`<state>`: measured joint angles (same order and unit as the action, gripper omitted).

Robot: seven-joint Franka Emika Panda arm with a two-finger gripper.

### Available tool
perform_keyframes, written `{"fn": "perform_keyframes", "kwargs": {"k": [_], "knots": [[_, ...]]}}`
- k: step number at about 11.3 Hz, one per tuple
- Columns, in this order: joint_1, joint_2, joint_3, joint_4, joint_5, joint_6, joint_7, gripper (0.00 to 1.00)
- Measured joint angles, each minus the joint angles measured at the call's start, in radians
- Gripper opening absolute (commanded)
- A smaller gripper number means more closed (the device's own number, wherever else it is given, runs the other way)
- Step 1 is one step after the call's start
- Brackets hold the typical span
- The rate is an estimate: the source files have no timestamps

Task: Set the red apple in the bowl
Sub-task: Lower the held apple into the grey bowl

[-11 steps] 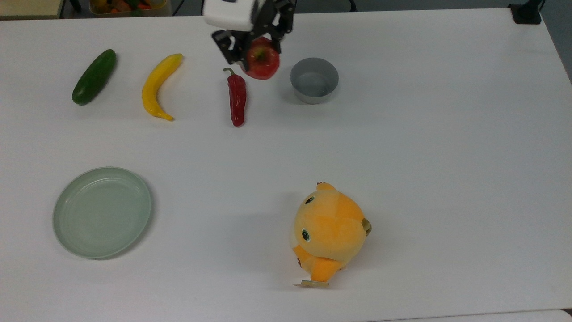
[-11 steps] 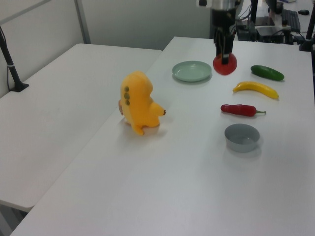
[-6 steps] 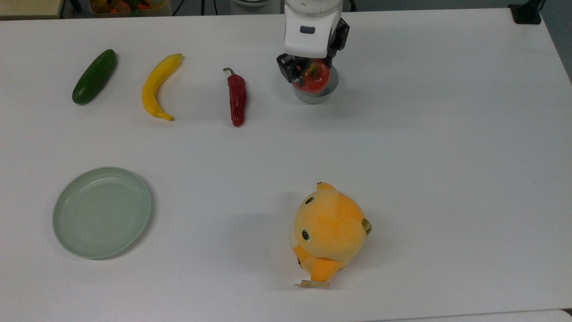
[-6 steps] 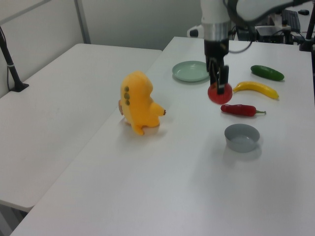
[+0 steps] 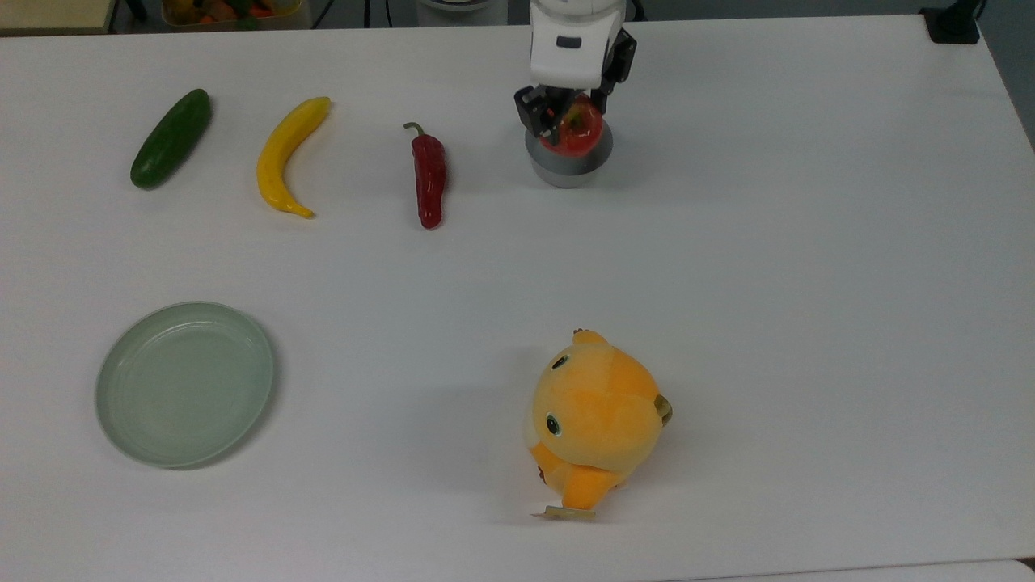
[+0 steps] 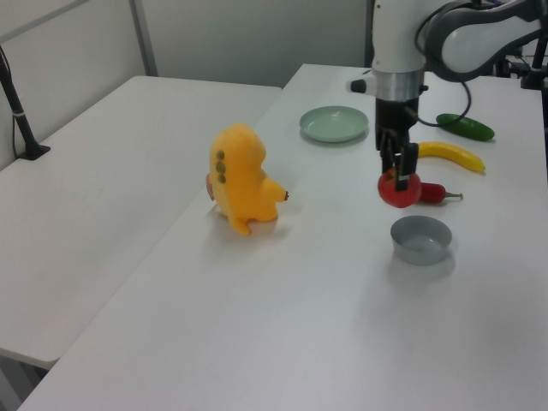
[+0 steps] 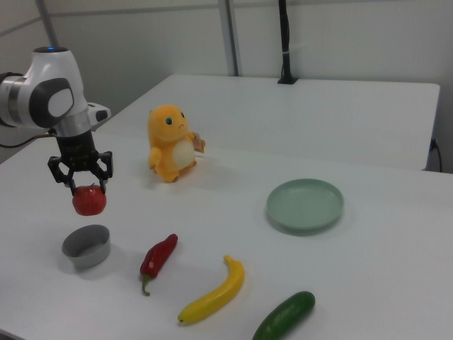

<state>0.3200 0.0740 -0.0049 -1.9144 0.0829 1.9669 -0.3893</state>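
Table (image 5: 768,267) first, broad and white, carrying everything. Panda arm (image 6: 398,43) comes down over its far edge in the top view, at about 12 o'clock. Orange plush toy (image 5: 594,420) sits at 6 o'clock in the top view, and the pale green plate (image 5: 184,384) lies at 8 o'clock. Up along the far side runs a row: cucumber (image 5: 171,138), banana (image 5: 287,153), chili pepper (image 5: 428,178), then the bowl (image 5: 568,168) at 12 o'clock. And the gripper (image 7: 80,185) has its fingers clamped on the red apple (image 7: 89,200), holding it in the air just above the bowl, clear of the rim in the right view, the bowl's inside showing bare grey.
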Motion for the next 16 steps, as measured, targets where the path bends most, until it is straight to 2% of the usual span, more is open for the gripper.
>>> {"fn": "perform_keyframes", "kwargs": {"k": [3, 7, 9, 11, 12, 13, 14, 16], "knots": [[-0.001, -0.106, -0.003, -0.115, 0.0, 0.012, 0.0, 0.27], [-0.001, -0.11, -0.004, -0.223, 0.0, 0.157, 0.0, 0.27], [0.0, -0.107, -0.004, -0.245, 0.0, 0.196, 0.0, 0.27], [0.003, -0.088, -0.003, -0.248, 0.0, 0.204, 0.0, 0.33], [0.004, -0.076, -0.003, -0.248, 0.0, 0.204, 0.0, 0.44], [0.005, -0.068, -0.003, -0.248, 0.0, 0.205, 0.0, 0.47], [0.006, -0.063, -0.003, -0.248, 0.0, 0.205, 0.0, 0.55], [0.009, -0.06, -0.003, -0.248, 0.0, 0.205, 0.0, 0.82]]}}
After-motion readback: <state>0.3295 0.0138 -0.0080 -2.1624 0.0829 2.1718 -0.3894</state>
